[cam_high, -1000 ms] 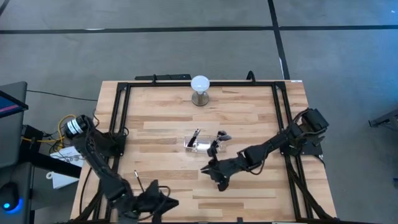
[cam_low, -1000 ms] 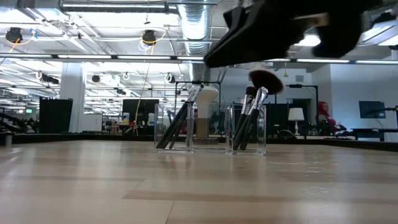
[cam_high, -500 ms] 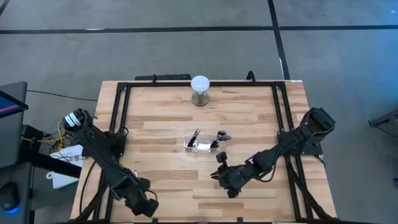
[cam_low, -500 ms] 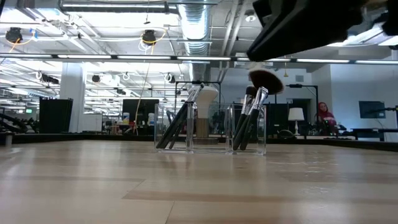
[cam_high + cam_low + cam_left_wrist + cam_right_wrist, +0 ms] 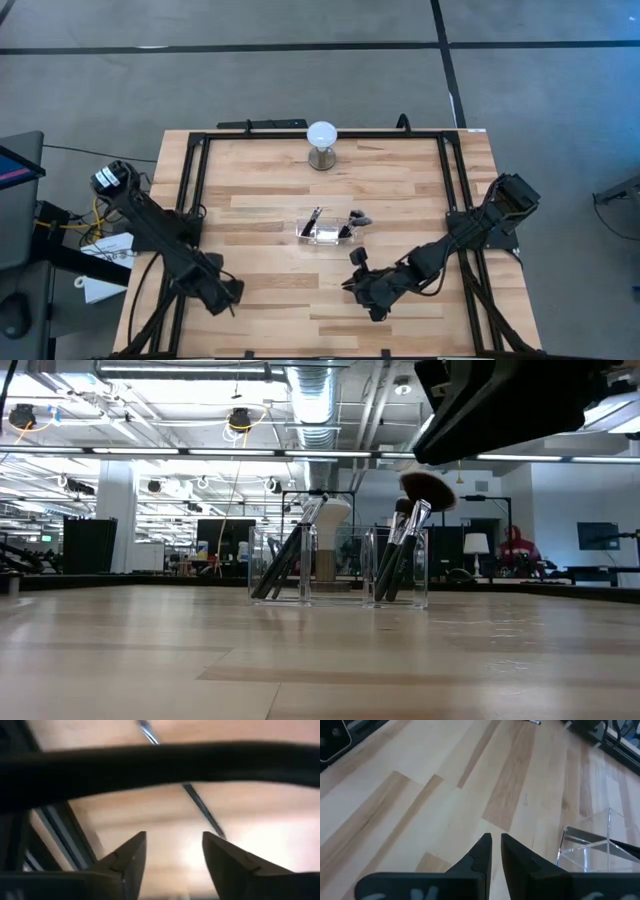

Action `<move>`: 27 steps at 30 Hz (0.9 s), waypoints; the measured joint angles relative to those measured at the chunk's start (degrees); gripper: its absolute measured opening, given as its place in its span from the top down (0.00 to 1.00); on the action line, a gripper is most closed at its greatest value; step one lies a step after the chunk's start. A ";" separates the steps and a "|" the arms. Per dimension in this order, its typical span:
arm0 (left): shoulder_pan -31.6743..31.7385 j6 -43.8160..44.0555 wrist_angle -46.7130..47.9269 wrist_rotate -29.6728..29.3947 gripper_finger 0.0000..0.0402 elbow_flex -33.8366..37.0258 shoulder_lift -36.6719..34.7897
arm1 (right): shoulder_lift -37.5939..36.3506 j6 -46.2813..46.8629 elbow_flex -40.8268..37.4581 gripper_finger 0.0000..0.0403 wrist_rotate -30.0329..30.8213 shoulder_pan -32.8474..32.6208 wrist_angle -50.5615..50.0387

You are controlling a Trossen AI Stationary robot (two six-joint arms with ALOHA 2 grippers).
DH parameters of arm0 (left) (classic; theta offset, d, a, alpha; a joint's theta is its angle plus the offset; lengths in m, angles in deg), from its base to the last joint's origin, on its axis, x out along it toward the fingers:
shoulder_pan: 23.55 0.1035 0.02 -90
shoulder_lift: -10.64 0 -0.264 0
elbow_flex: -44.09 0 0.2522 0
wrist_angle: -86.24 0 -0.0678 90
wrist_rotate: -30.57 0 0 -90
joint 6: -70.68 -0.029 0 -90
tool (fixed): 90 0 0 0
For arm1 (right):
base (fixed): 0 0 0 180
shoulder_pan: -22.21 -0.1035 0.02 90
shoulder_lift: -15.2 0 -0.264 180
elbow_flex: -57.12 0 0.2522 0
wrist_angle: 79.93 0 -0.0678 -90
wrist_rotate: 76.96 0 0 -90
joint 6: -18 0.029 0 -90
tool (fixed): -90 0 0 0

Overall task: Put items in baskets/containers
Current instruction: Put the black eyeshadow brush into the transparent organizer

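Note:
The clear holder [image 5: 325,232] stands at the table's middle, and several slim brushes lean upright inside its two outer compartments [image 5: 283,565] [image 5: 400,565]. One of them has a broad dark head [image 5: 428,488]. A further thin dark brush [image 5: 200,809] lies on the wood just beyond my left gripper [image 5: 172,836]. That gripper is open and low at the table's near left [image 5: 226,297]. My right gripper [image 5: 495,840] is shut on nothing and sits near-right of the holder [image 5: 352,282].
A white globe on a metal base [image 5: 321,140] stands at the far middle. A black frame rail [image 5: 190,200] runs around the table top. In the low view my right arm [image 5: 520,400] shows up and to the right of the holder. Bare wood [image 5: 280,270] lies between the two grippers.
My left gripper has drawn back from the near edge toward the table's left and far side. My right gripper has moved away from the holder, a little toward the near right. The holder and its brushes have stayed put.

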 joint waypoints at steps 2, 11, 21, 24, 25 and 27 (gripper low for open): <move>0.66 2.58 -0.46 -0.03 0.48 2.36 0.01 | -0.02 -0.01 0.01 0.92 0.00 0.19 -0.46; 4.02 3.33 -5.78 -3.14 0.43 5.09 0.19 | 0.00 -0.89 0.00 0.92 -0.02 0.76 -1.60; 3.64 3.79 -6.30 -2.27 0.61 9.27 0.21 | 0.02 0.01 0.01 0.92 -0.09 0.79 -1.84; 3.64 3.78 -6.68 -3.09 0.66 9.34 0.21 | 0.02 0.03 0.01 0.92 -0.09 0.83 -1.82; 3.66 3.72 -6.68 -3.23 0.67 9.34 0.21 | 0.02 0.04 0.01 0.92 -0.09 0.83 -1.79; 3.64 3.63 -6.70 -3.73 0.70 9.34 0.34 | 0.02 0.08 0.01 0.92 -0.11 0.83 -1.73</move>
